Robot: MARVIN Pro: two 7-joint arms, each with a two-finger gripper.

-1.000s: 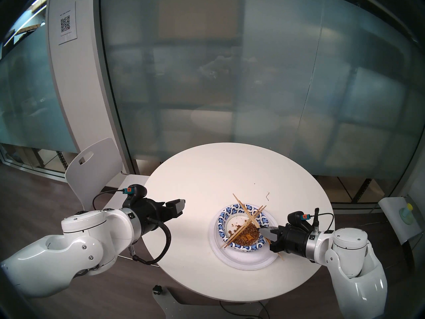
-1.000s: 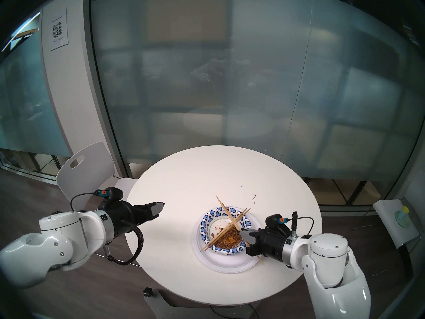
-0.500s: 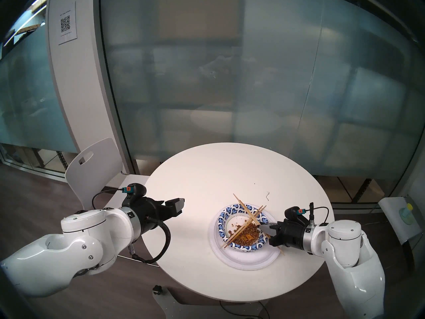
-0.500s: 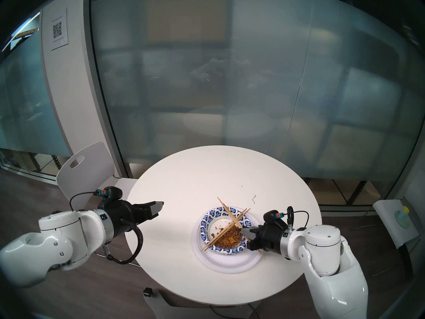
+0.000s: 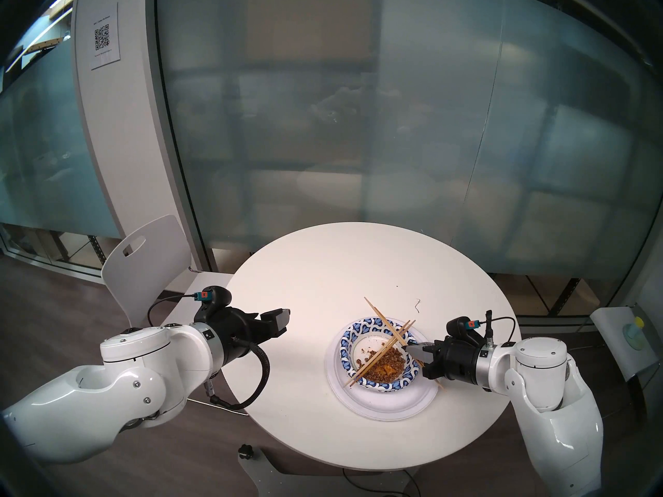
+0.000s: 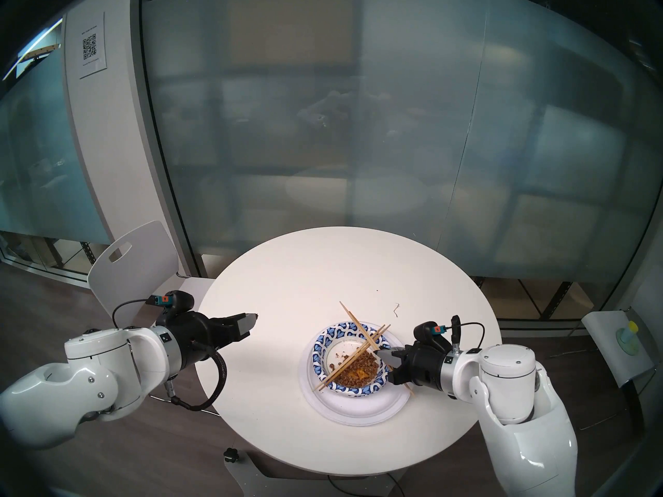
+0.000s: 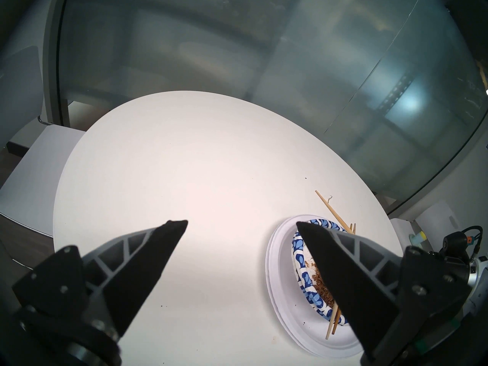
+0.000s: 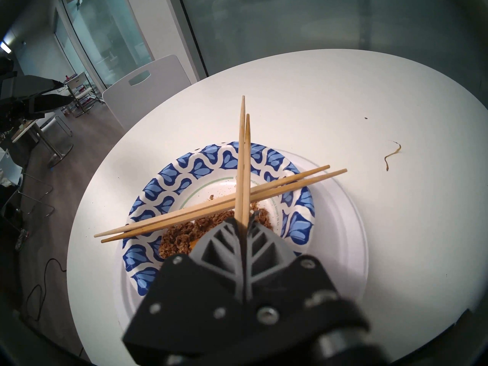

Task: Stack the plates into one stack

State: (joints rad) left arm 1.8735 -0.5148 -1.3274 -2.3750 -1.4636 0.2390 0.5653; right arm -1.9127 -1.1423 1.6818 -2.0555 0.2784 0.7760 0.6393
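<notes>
The stack stands near the middle of the round table's front half: a blue-patterned dish (image 5: 349, 336) (image 8: 163, 183) nested on wide white plates (image 5: 387, 401) (image 8: 340, 225) (image 7: 280, 273). Brown food scraps (image 5: 387, 363) lie in the dish. My right gripper (image 5: 407, 347) (image 8: 244, 221) hovers over the dish's right rim, shut on a pair of chopsticks (image 5: 376, 313) (image 8: 242, 159) that point away over the dish. A second pair of chopsticks (image 5: 366, 367) (image 8: 184, 216) lies crosswise on the rim beneath them. My left gripper (image 5: 283, 318) (image 7: 241, 222) is open and holds nothing, above the table's left side.
A thin noodle scrap (image 5: 417, 304) lies on the table (image 5: 323, 270) behind the stack. A white chair (image 5: 143, 263) stands at the table's far left, and a frosted glass wall runs close behind.
My right gripper has moved slightly with the held chopsticks. The left arm has shifted a little to the right, still open.
</notes>
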